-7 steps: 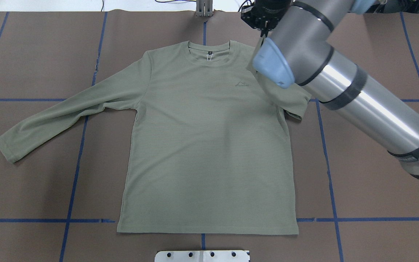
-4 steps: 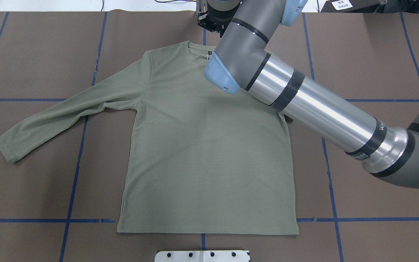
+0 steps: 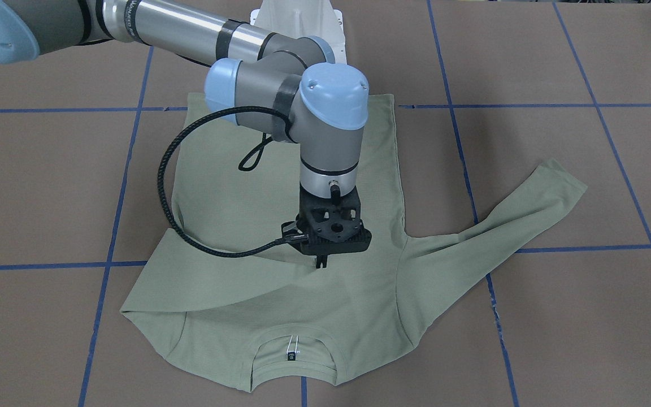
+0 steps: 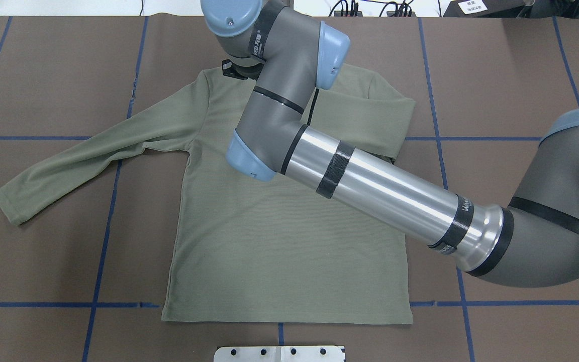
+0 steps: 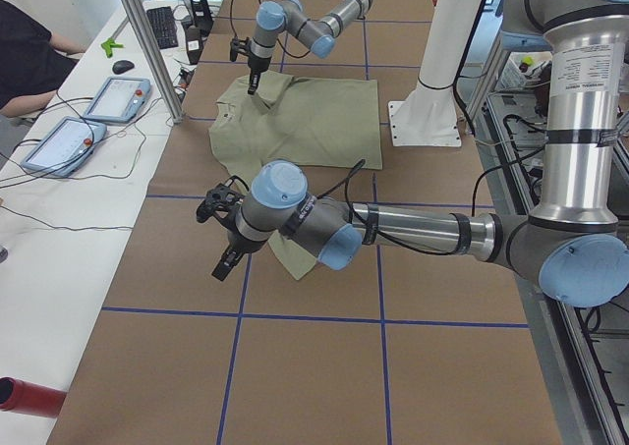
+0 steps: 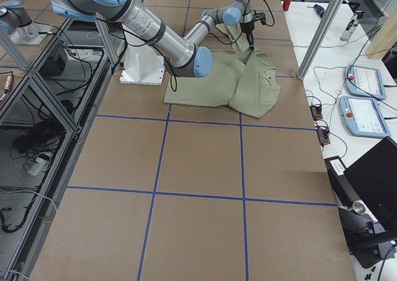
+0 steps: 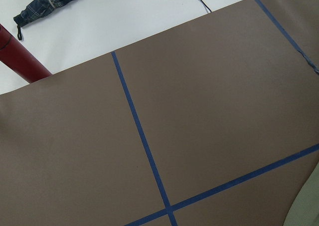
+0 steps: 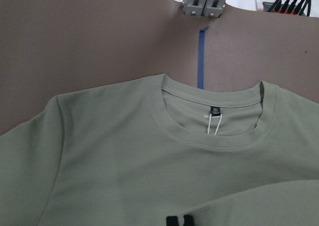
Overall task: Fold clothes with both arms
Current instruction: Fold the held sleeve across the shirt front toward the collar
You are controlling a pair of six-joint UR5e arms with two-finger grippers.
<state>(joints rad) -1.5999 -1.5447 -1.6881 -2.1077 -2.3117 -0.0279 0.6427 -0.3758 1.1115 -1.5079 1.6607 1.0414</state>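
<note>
Exterior front-facing view: right gripper (image 3: 321, 262) fingers are pinching shut on the shirt (image 3: 280, 316) sleeve (image 3: 218, 288) over the chest, w/ fabric trailing toward 8 o'clock. Shirt is lying flat mid-table (image 3: 48, 186), collar at 6 o'clock, other sleeve spreading toward 2. Left gripper (image 5: 224, 264) is hanging over the table; open or closed, can't tell.
</note>
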